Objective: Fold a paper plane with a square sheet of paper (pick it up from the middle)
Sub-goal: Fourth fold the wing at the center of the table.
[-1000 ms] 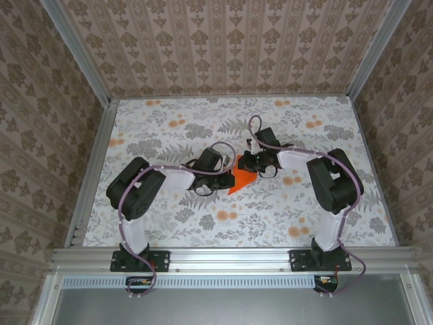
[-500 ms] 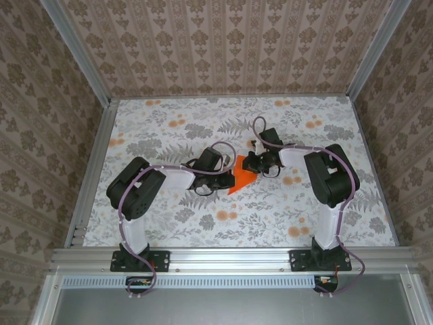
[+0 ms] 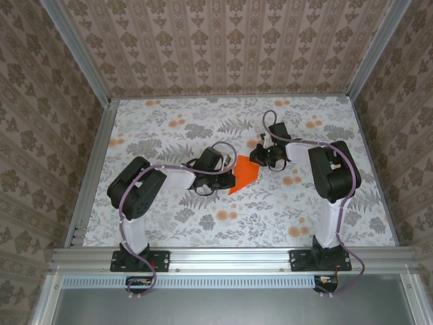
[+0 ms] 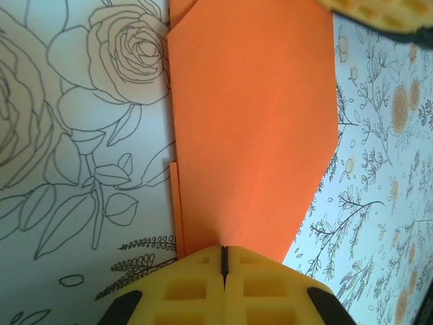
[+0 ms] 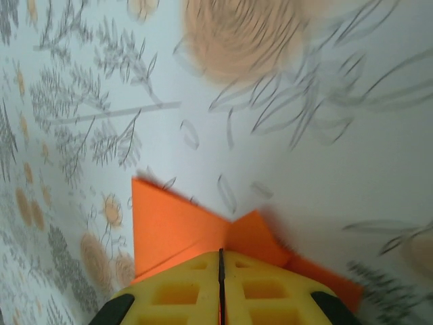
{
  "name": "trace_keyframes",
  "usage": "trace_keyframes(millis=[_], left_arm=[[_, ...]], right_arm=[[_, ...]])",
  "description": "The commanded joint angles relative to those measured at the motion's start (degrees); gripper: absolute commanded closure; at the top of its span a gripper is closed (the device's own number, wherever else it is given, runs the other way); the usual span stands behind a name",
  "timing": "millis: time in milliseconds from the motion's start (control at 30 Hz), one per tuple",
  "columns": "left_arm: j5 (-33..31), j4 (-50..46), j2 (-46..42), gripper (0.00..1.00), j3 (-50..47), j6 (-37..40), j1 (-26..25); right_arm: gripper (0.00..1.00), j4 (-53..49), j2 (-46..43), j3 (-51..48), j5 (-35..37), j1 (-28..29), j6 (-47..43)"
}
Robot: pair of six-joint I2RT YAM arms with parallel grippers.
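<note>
As the right gripper (image 3: pixel 260 158) has slid across the orange sheet (image 3: pixel 244 174) toward its far corner, fingers closed, left gripper (image 3: pixel 228 177), also closed, apparently pins it; crease probably set.

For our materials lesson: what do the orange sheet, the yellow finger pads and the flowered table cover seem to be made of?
Orange sheet: likely thin matt paper; it holds sharp creases and shows layered edges. Yellow finger pads: probably soft rubber or foam, matt, moulded with square pockets. Table cover: a smooth printed sheet, paper or vinyl; the look leaves that open.
</note>
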Motion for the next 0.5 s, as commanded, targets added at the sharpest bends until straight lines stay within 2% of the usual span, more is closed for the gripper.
trace_keyframes(millis=[0,133,267,467], left_arm=[[0.19,-8.95,3.7,1.0,-1.95,1.44,-1.25],[0.02,-9.04,3.47,1.0,-1.92,1.49,-1.25],[-0.07,-9.21,3.48,1.0,-1.62,1.45,-1.24],[-0.51,-9.25,3.22,1.0,-1.06,1.07,-1.24]], right_arm=[[0.92,-0.08,1.86,2.41,3.75,-2.12,0.13],[0.92,-2.39,2.67,5.59,4.42,-3.28,-0.88],[0.91,-4.29,-0.27,7.84,4.8,-3.47,-1.66],[0.9,-3.78,-8.7,2.87,2.45,-2.42,-0.24]])
